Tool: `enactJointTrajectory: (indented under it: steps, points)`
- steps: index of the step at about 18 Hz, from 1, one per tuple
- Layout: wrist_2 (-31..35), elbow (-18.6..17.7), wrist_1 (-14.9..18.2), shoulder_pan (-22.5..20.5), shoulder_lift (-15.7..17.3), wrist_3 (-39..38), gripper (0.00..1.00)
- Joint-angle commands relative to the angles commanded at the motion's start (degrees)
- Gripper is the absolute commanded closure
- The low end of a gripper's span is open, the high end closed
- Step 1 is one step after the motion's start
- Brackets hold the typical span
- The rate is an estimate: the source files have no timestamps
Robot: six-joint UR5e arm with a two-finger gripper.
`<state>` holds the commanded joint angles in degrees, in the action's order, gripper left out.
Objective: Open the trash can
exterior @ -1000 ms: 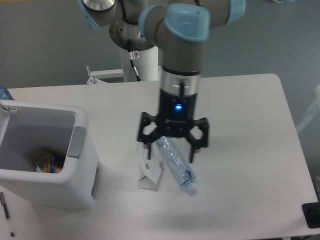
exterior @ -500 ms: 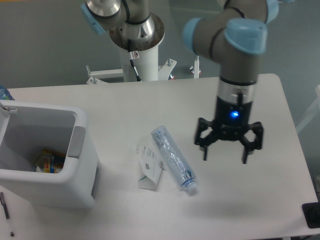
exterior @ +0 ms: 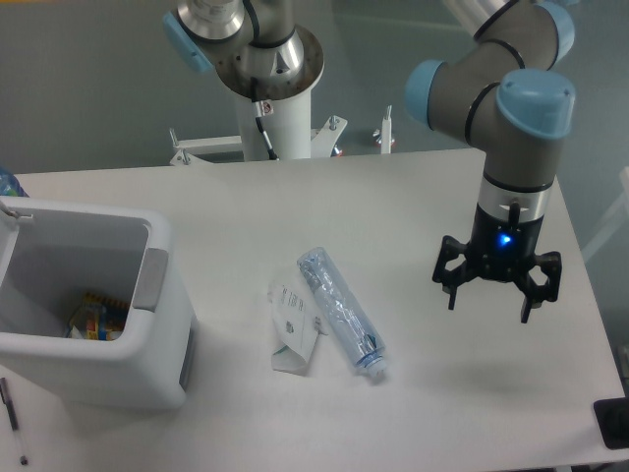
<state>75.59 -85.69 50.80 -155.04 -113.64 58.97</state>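
My gripper (exterior: 496, 303) hangs at right of frame, fingers spread wide and holding nothing, well apart from the trash can (exterior: 93, 320) at lower left. That bin looks open already, wrappers showing inside, the grey push tab (exterior: 149, 279) on its near wall. A clear bottle (exterior: 340, 312) and small carton (exterior: 294, 328) lie mid-table, so I'd keep high crossing them.

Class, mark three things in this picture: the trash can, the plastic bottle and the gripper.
trash can (exterior: 157, 369): fixed camera view, on its white front wall.
plastic bottle (exterior: 340, 311): fixed camera view, middle of its clear body.
gripper (exterior: 495, 295): fixed camera view, midway between its open fingertips.
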Motion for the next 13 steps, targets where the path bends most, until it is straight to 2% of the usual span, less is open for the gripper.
enactJointTrajectory:
  steps: [6,13]
  points:
    - [0.0,0.0,-0.17,0.0,0.0,0.09,0.0]
    - [2.02,-0.53,0.0,-0.09,0.18,4.31,0.0]
